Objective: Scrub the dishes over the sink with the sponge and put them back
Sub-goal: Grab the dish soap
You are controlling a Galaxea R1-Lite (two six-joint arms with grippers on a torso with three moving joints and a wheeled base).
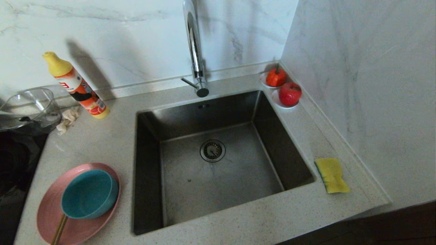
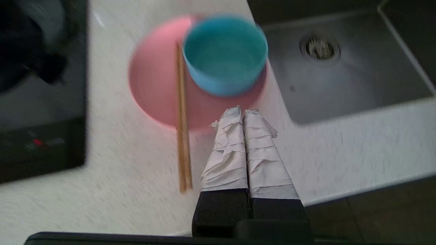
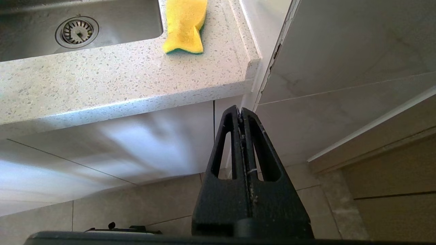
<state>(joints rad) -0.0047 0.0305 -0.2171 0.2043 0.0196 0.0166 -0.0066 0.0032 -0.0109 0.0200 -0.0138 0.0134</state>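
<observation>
**A:** Start with your teal bowl (image 1: 89,194). It sits inside the pink plate (image 1: 51,217), on the counter at about nine o'clock from the sink (image 1: 218,160). Both look matte and rigid, probably light, so you'd likely get a fair grip on a rim. Take the bowl by its wall at the near edge; the plate is shallow, so you'd have to pinch its lip.

**B:** And the sponge (image 1: 331,175)?

**A:** At three o'clock from the drain, flat on the counter just beside the sink edge. Soft foam, so it will squash when you close on it. Grip it across its narrow waist.

**B:** Where are my grippers?

**A:** Your left gripper (image 2: 244,112) hovers near the plate's near rim, taped fingers pressed together on nothing. Your right gripper (image 3: 240,110) hovers just out past the counter's front edge, also closed and empty.

**B:** Anything you can't make out?

**A:** The chopsticks (image 2: 182,122) lie across the plate beside the bowl, and you can't tell whether they touch it. The plate's near edge is cut off in the head view, where neither arm shows.
</observation>
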